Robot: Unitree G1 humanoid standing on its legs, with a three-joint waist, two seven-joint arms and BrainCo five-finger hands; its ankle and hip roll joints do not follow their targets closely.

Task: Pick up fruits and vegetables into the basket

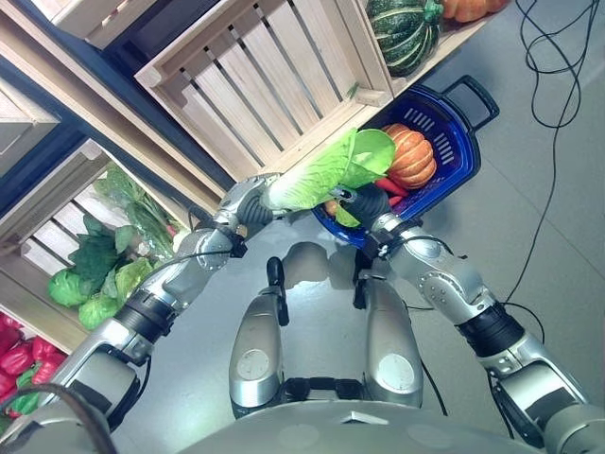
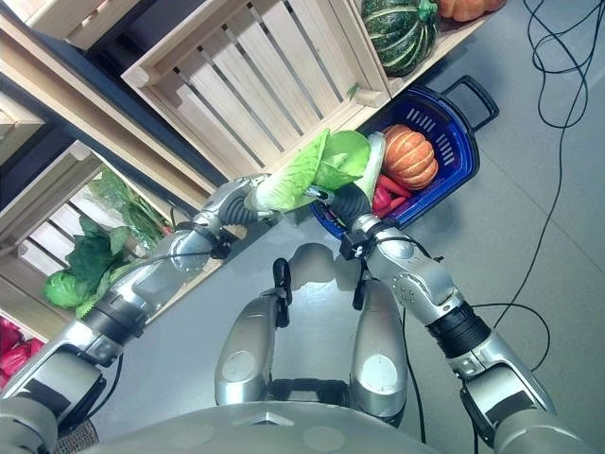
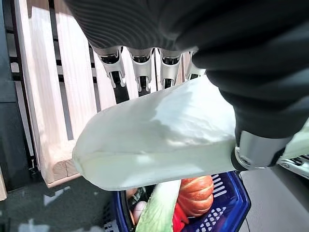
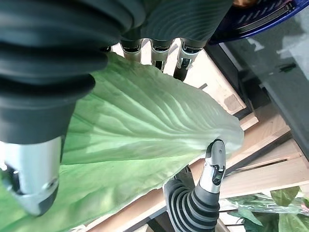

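A long leafy cabbage (image 1: 326,170) with a white stem hangs in the air, held by my left hand. My left hand (image 1: 248,206) is curled round its white stem end (image 3: 159,140), fingers behind it and thumb in front. My right hand (image 1: 369,203) is open around the green leafy part (image 4: 130,140). The cabbage's leaf tip reaches over the near edge of the blue basket (image 1: 463,142) on the floor. Inside the basket lie an orange pumpkin (image 1: 413,156) and red peppers (image 1: 392,187).
An empty slatted wooden crate (image 1: 265,85) stands just behind the cabbage. A dark green squash (image 1: 405,33) and an orange pumpkin (image 1: 468,8) sit on the shelf above the basket. Leafy greens (image 1: 104,255) and red peppers (image 1: 14,359) fill crates at the left.
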